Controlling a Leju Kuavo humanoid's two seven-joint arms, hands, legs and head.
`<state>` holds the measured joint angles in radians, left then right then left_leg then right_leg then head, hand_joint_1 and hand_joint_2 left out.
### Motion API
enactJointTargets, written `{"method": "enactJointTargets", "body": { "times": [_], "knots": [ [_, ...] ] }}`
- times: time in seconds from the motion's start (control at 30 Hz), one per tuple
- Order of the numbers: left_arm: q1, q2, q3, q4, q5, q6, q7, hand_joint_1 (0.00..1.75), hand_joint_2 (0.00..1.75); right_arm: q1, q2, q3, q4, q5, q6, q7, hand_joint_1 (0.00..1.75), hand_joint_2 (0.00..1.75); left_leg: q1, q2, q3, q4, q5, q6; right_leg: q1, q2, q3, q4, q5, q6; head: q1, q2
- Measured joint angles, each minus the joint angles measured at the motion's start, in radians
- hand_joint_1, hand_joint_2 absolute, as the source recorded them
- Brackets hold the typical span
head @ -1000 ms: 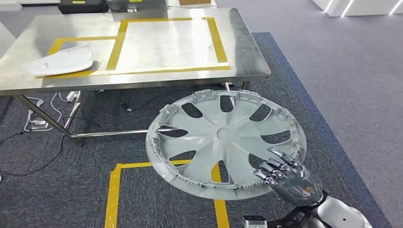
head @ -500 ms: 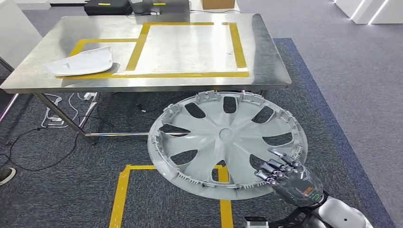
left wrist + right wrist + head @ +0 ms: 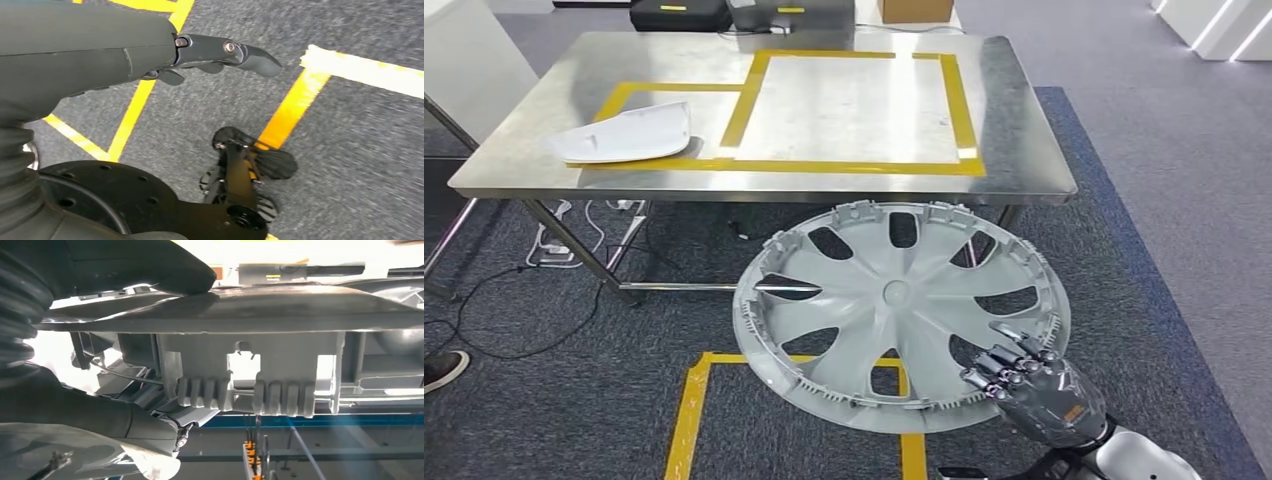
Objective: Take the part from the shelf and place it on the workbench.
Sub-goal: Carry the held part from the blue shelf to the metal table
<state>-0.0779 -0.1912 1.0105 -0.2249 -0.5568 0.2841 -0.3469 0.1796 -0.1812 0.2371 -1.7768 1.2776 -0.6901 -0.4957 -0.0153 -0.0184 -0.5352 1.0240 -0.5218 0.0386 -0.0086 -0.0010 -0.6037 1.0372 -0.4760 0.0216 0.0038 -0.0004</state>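
right hand pinches the wheel cover rim | workbench holds a white panel | left hand fingers loose, holding nothing

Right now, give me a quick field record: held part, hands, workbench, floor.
held part: grey wheel cover, carried in front of the workbench, not yet over it
right hand: grips the cover's near rim
left hand: holds nothing, hanging over taped carpet
workbench: steel top with yellow tape outlines
on bench: white part in the left outline
floor: yellow tape on grey carpet
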Motion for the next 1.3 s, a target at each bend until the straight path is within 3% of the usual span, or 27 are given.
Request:
{"method": "enactJointTargets", "body": {
  "times": [0.1, 0.17, 0.27, 0.3, 0.33, 0.37, 0.43, 0.47, 0.5, 0.6, 0.67, 0.7, 0.77, 0.8, 0.83, 0.87, 0.93, 0.97, 1.0, 1.07, 1.17, 1.23, 1.3],
  "knots": [
    [-0.002, 0.001, 0.0, 0.0, 0.0, -0.001, 0.0, 0.0, 1.75, 0.002, 0.0, 0.0, -0.002, 0.001, 0.0, 0.001, 1.75, 1.75, -0.001, 0.0, 0.007, -0.001, -0.009, -0.015, -0.002, 0.0, 0.015, -0.015, -0.009, -0.008, -0.001, 0.0],
    [-0.002, 0.002, 0.0, 0.0, -0.001, -0.001, 0.0, 0.0, 1.75, 0.003, 0.0, -0.001, -0.002, 0.002, 0.0, 0.002, 1.75, 1.75, 0.001, 0.003, -0.009, 0.046, -0.036, -0.028, -0.009, -0.003, 0.031, -0.027, -0.012, -0.016, -0.007, 0.0],
    [-0.001, 0.002, 0.0, 0.0, -0.004, 0.0, 0.0, 0.0, 1.75, 0.006, 0.0, -0.002, -0.002, 0.003, 0.0, 0.003, 1.75, 1.75, 0.015, 0.006, -0.116, 0.234, -0.103, -0.045, -0.012, -0.006, 0.05, -0.031, -0.025, -0.021, -0.012, 0.0],
    [0.001, 0.002, 0.0, 0.0, -0.005, 0.0, 0.0, 0.0, 1.75, 0.008, 0.0, -0.002, -0.002, 0.004, 0.0, 0.004, 1.75, 1.75, 0.018, 0.006, -0.147, 0.276, -0.104, -0.048, -0.012, -0.005, 0.058, -0.031, -0.031, -0.02, -0.012, 0.0],
    [0.002, 0.001, 0.0, 0.0, -0.006, 0.001, 0.0, 0.0, 1.75, 0.011, 0.0, -0.003, -0.002, 0.005, 0.0, 0.004, 1.75, 1.75, 0.021, 0.007, -0.161, 0.282, -0.083, -0.051, -0.013, -0.005, 0.067, -0.031, -0.038, -0.018, -0.012, 0.0],
    [0.004, 0.001, 0.0, 0.0, -0.006, 0.002, -0.001, 0.0, 1.75, 0.014, 0.0, -0.003, -0.002, 0.006, 0.0, 0.005, 1.75, 1.75, 0.023, 0.007, -0.156, 0.247, -0.043, -0.052, -0.015, -0.004, 0.078, -0.031, -0.046, -0.016, -0.012, 0.0],
    [0.004, 0.001, 0.0, 0.0, -0.007, 0.003, -0.001, 0.0, 1.75, 0.018, 0.0, -0.004, -0.002, 0.007, 0.0, 0.005, 1.75, 1.75, 0.024, 0.011, -0.115, 0.12, 0.046, -0.052, -0.017, -0.003, 0.095, -0.031, -0.062, -0.005, -0.013, 0.0],
    [0.003, 0.0, 0.0, 0.001, -0.007, 0.003, -0.002, 0.0, 1.75, 0.019, 0.0, -0.004, -0.003, 0.007, 0.0, 0.005, 1.75, 1.75, 0.023, 0.013, -0.095, 0.065, 0.066, -0.049, -0.016, -0.003, 0.099, -0.031, -0.07, 0.002, -0.014, 0.0],
    [0.003, 0.0, 0.0, 0.001, -0.006, 0.003, -0.002, 0.0, 1.75, 0.018, 0.0, -0.004, -0.005, 0.006, 0.0, 0.004, 1.75, 1.75, 0.021, 0.015, -0.084, 0.034, 0.07, -0.044, -0.015, -0.003, 0.1, -0.032, -0.075, 0.009, -0.014, 0.0],
    [0.003, 0.001, 0.0, 0.001, -0.006, -0.004, -0.002, 0.0, 1.75, 0.017, 0.0, -0.005, -0.011, 0.002, 0.0, -0.002, 1.75, 1.75, 0.019, 0.015, -0.074, 0.014, 0.053, -0.022, -0.015, -0.004, 0.105, -0.042, -0.083, 0.026, -0.014, 0.0],
    [0.003, 0.001, 0.0, 0.001, -0.007, -0.008, -0.002, 0.0, 1.75, 0.017, 0.0, -0.006, -0.013, 0.001, 0.0, -0.005, 1.75, 1.75, 0.022, 0.013, -0.064, 0.008, 0.048, -0.006, -0.015, -0.004, 0.09, -0.005, -0.107, 0.034, -0.011, 0.0],
    [0.002, 0.001, 0.0, 0.001, -0.008, -0.009, -0.002, 0.0, 1.75, 0.017, 0.0, -0.006, -0.014, 0.001, 0.0, -0.006, 1.75, 1.75, 0.022, 0.013, -0.059, 0.007, 0.045, 0.0, -0.016, -0.003, 0.062, 0.047, -0.131, 0.035, -0.009, 0.0],
    [0.001, 0.001, 0.0, 0.001, -0.012, -0.008, -0.002, 0.0, 1.75, 0.019, 0.0, -0.007, -0.016, 0.0, 0.0, -0.007, 1.75, 1.75, 0.019, 0.013, -0.05, 0.007, 0.034, 0.009, -0.014, -0.002, -0.029, 0.195, -0.18, 0.035, -0.006, 0.0],
    [0.001, 0.001, 0.0, 0.001, -0.013, -0.008, -0.002, 0.0, 1.75, 0.022, 0.0, -0.008, -0.016, -0.001, 0.0, -0.007, 1.75, 1.75, 0.016, 0.012, -0.043, 0.007, 0.028, 0.011, -0.013, -0.002, -0.07, 0.247, -0.185, 0.033, -0.006, 0.0],
    [0.002, 0.0, 0.0, 0.001, -0.015, -0.007, -0.002, 0.0, 1.75, 0.026, 0.0, -0.009, -0.016, -0.001, 0.0, -0.007, 1.75, 1.75, 0.014, 0.011, -0.035, 0.007, 0.021, 0.012, -0.012, -0.002, -0.095, 0.266, -0.169, 0.031, -0.006, 0.0],
    [0.003, 0.0, 0.0, 0.001, -0.016, -0.007, -0.002, 0.0, 1.75, 0.031, 0.0, -0.01, -0.016, -0.001, 0.0, -0.007, 1.75, 1.75, 0.012, 0.009, -0.023, 0.007, 0.013, 0.013, -0.01, -0.001, -0.099, 0.243, -0.13, 0.027, -0.006, 0.0],
    [0.004, -0.002, 0.0, 0.001, -0.019, -0.006, -0.002, 0.0, 1.75, 0.038, 0.0, -0.011, -0.018, -0.003, 0.0, -0.008, 1.75, 1.75, 0.008, 0.006, 0.001, 0.006, -0.005, 0.011, -0.006, -0.001, -0.063, 0.118, -0.033, 0.015, -0.007, 0.0],
    [0.003, -0.003, 0.0, 0.002, -0.021, -0.007, -0.003, 0.0, 1.75, 0.041, 0.0, -0.012, -0.021, -0.004, 0.0, -0.009, 1.75, 1.75, 0.006, 0.004, 0.009, 0.007, -0.014, 0.008, -0.003, -0.001, -0.037, 0.058, -0.005, 0.008, -0.007, 0.0],
    [0.001, -0.004, 0.0, 0.002, -0.023, -0.007, -0.003, 0.0, 1.75, 0.042, 0.0, -0.012, -0.024, -0.006, 0.0, -0.01, 1.75, 1.75, 0.004, 0.004, 0.014, 0.007, -0.021, 0.003, 0.0, -0.001, -0.019, 0.02, 0.006, 0.004, -0.008, 0.0],
    [-0.001, -0.005, 0.0, 0.002, -0.027, -0.008, -0.004, 0.0, 1.75, 0.046, 0.0, -0.015, -0.031, -0.01, -0.001, -0.013, 1.75, 1.75, 0.004, 0.004, 0.016, 0.004, -0.029, -0.006, 0.003, 0.0, -0.004, 0.001, -0.005, -0.003, -0.011, 0.0],
    [-0.003, -0.006, -0.001, 0.002, -0.033, -0.009, -0.006, 0.0, 1.75, 0.055, 0.0, -0.02, -0.038, -0.014, -0.001, -0.017, 1.75, 1.75, 0.006, 0.007, 0.015, 0.026, -0.05, -0.024, -0.004, -0.001, 0.015, -0.017, -0.011, -0.013, -0.014, 0.0],
    [-0.004, -0.006, -0.001, 0.002, -0.038, -0.009, -0.01, 0.0, 1.75, 0.056, 0.001, -0.023, -0.04, -0.02, -0.001, -0.021, 1.75, 1.75, 0.011, 0.008, -0.036, 0.126, -0.09, -0.036, -0.008, -0.004, 0.032, -0.025, -0.019, -0.02, -0.017, 0.0],
    [-0.002, -0.005, -0.001, 0.002, -0.042, -0.011, -0.014, 0.0, 1.75, 0.056, 0.003, -0.025, -0.04, -0.03, -0.001, -0.026, 1.75, 1.75, 0.018, 0.009, -0.116, 0.249, -0.119, -0.045, -0.009, -0.003, 0.048, -0.025, -0.032, -0.021, -0.017, 0.0]
  ]
}}
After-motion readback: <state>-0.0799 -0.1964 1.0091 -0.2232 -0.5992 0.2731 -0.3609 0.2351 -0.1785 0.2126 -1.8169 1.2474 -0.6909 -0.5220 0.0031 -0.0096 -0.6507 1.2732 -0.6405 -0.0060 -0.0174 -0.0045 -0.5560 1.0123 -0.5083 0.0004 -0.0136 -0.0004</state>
